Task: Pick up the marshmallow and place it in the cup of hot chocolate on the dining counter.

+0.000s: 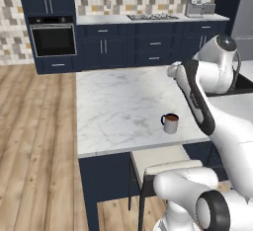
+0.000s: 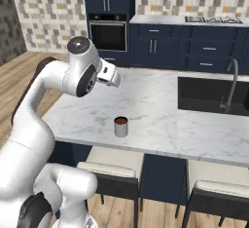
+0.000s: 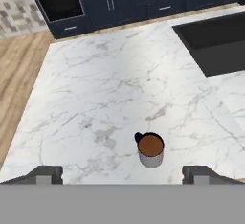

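Observation:
The cup of hot chocolate (image 1: 170,123) (image 2: 120,126) (image 3: 150,150) is a small light-grey mug with brown liquid and a dark handle. It stands upright near the front edge of the dining counter (image 1: 118,101) (image 2: 160,107) (image 3: 105,84), a white veined marble top. My gripper (image 3: 123,176) hangs high above the counter, looking down at it. Its two fingertips (image 3: 45,175) stand far apart with nothing between them, and the cup lies just beyond them. The marshmallow is out of view.
A dark sink (image 2: 214,95) (image 3: 215,46) with a faucet (image 2: 232,83) is set into the counter to the right of the cup. Pale-cushioned stools (image 1: 163,160) (image 2: 109,169) stand below the front edge. Navy cabinets and an oven (image 1: 53,38) line the far wall.

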